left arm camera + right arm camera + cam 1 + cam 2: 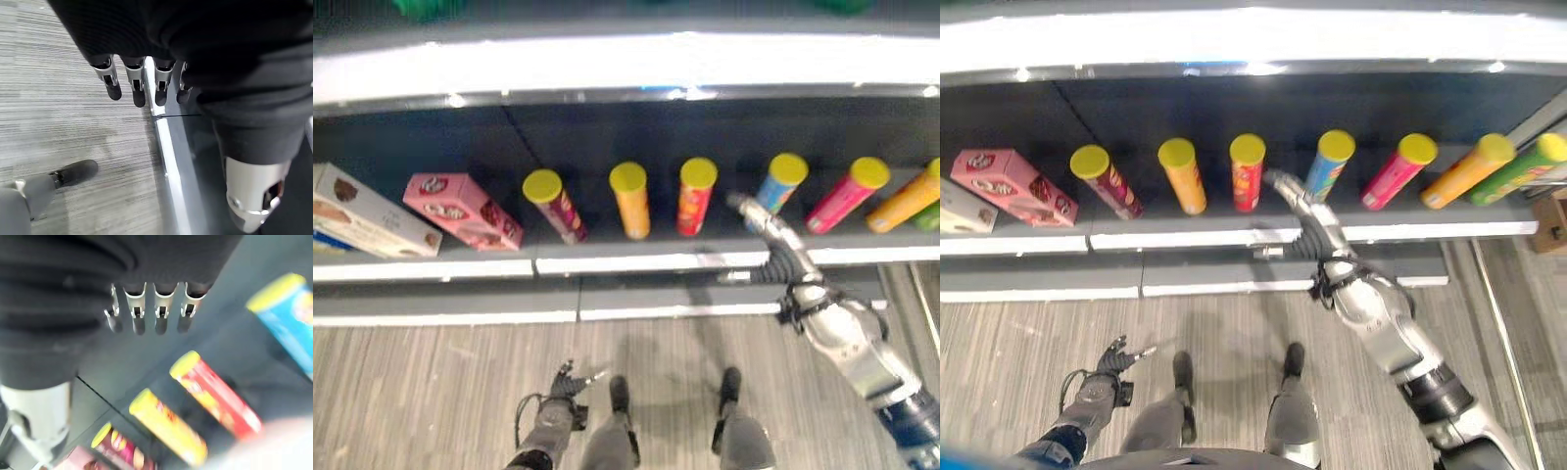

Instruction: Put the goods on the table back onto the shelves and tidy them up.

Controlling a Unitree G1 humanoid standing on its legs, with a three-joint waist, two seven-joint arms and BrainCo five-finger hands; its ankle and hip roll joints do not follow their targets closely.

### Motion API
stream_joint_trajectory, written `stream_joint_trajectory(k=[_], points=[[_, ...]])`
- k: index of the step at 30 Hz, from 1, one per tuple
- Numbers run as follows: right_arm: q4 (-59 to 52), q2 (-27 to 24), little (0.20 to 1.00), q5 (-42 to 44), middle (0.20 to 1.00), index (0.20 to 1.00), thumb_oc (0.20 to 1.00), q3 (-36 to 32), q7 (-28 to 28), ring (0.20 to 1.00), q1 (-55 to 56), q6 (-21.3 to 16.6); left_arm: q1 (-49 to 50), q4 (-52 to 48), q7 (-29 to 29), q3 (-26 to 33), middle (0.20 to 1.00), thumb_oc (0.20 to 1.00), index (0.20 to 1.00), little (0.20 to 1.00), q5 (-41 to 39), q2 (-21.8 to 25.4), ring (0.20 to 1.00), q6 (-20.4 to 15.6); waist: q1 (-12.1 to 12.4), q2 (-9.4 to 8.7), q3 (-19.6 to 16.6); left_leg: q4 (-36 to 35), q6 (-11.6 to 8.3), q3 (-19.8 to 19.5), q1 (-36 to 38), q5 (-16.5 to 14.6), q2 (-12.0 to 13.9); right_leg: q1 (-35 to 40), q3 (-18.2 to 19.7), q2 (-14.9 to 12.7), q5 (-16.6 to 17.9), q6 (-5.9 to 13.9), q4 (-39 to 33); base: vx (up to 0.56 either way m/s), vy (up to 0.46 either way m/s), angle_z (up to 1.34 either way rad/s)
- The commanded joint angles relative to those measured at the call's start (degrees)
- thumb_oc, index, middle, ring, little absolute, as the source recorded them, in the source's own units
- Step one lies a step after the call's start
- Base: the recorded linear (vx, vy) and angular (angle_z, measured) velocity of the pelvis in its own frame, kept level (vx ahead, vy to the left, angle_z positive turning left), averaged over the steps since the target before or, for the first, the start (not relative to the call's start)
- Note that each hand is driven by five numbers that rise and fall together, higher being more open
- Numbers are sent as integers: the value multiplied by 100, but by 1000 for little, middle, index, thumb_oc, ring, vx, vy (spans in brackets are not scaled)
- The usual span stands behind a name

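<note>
Several tall cans with yellow lids stand in a row on the dark shelf [636, 262]: a maroon can [553, 204], an orange can [629, 199], a red can [695, 196], a blue can [778, 184] and a pink can [845, 194]. My right hand [769, 233] reaches onto the shelf between the red can [215, 396] and the blue can [288, 313]. Its fingers [146, 308] are straight and hold nothing. Low over the floor, my left hand [566, 382] hangs with relaxed, empty fingers [137, 83].
A pink box [462, 209] and a white box [367, 213] lie tilted at the shelf's left end. A yellow-orange can [1466, 172] and a green can [1523, 168] lean at the right end. A lower ledge [607, 313] runs along the striped floor [431, 392].
</note>
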Motion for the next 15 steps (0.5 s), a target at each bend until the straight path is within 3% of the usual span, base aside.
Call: stream_joint_trajectory(k=[1, 3, 6, 7, 8, 9, 15], points=[[5, -212, 1000, 1138, 1000, 1000, 1000, 65, 860, 1000, -194, -193, -119, 373, -222, -16, 1000, 1000, 1000, 1000, 248, 156, 1000, -75, 107, -65, -281, 30, -182, -201, 242, -669, 313, 235, -77, -517, -891, 393, 631, 70, -46, -15], [491, -185, 1000, 1753, 1000, 1000, 1000, 54, 1366, 1000, 352, -30, 26, 342, -382, -85, 1000, 1000, 1000, 1000, 303, 83, 1000, -117, 88, -98, -463, 30, -219, -148, 418, -686, 376, 389, -144, -484, -931, 382, 643, 78, -55, -33], [1511, -125, 1000, 1888, 1000, 1000, 1000, 203, 1732, 1000, 738, 240, 157, 346, -595, -203, 1000, 1000, 1000, 1000, 397, 47, 1000, -115, 99, -111, -604, 30, -238, -111, 554, -700, 418, 523, -187, -458, -971, 372, 647, 61, -28, -11], [1814, -343, 1000, 2066, 1000, 1000, 1000, 75, 2213, 1000, 865, 449, 194, 698, -1678, 316, 1000, 1000, 1000, 1000, 120, 1341, 1000, 40, 113, -40, -676, 30, -265, -92, 626, -701, 450, 588, -219, -450, -976, 398, 639, 56, 2, -1], [2289, -46, 1000, 1917, 1000, 1000, 1000, 27, 1843, 1000, 964, 351, 286, 605, -1027, 262, 1000, 1000, 1000, 1000, 277, 919, 1000, -179, 101, -55, -690, 30, -261, -93, 626, -700, 449, 606, -233, -462, -966, 397, 648, 43, -11, -4], [3101, 279, 1000, 1812, 1000, 1000, 1000, 70, 1764, 1000, 993, 329, 452, 480, -932, 112, 1000, 1000, 1000, 1000, 458, 670, 1000, -214, 131, -76, -686, 30, -262, -136, 669, -720, 455, 660, -266, -449, -990, 388, 655, 11, -37, -1], [6518, 1625, 1000, 1581, 1000, 1000, 1000, -477, 1011, 1000, 756, 490, 889, 256, -922, 37, 1000, 1000, 1000, 1000, 344, 445, 1000, -224, 253, -18, -723, 30, -257, -233, 743, -718, 497, 840, -383, -395, -1050, 357, 674, 14, -31, 8]])
